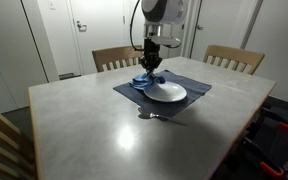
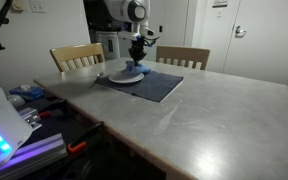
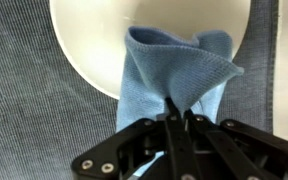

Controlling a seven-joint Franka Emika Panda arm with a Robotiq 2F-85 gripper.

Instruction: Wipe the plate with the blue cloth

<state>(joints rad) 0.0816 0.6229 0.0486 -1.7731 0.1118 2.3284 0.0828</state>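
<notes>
Blue cloth (image 3: 174, 70): you have it pinched by one bunched fold. In the wrist view the loose part fans out over the plate's rim, partly on the white surface and partly over the mat beside it. In both exterior views (image 1: 144, 78) (image 2: 136, 68) it hangs directly under the wrist, at the plate's edge.
Jaws: clenched on the cloth fold and closed almost together in the wrist view. They point straight down at the desk.
White plate (image 3: 84, 35): round and lying flat on the mat (image 1: 167, 92) (image 2: 122, 73). It sits toward the desk corner where the chairs stand, well away from the opposite corner.
Dark blue placemat (image 1: 194, 85): spread flat under the plate and roughly parallel to the desk edges (image 2: 156, 86). Its ribbed weave shows in the wrist view (image 3: 24, 120).
Grey desk (image 1: 94, 135): a smooth top with light reflecting off it (image 2: 219, 110).
Cutlery (image 1: 152, 116): one small shiny piece on the bare desk, just off the mat's corner that points toward the desk's middle. It is a spoon.
Wooden chairs: two at different desk edges, one on either side of the far corner (image 1: 114, 57) (image 1: 234, 58), also seen in an exterior view (image 2: 76, 55) (image 2: 184, 57).
Robot arm (image 1: 156, 20): you are holding it upright over the plate's rim (image 2: 136, 25).
</notes>
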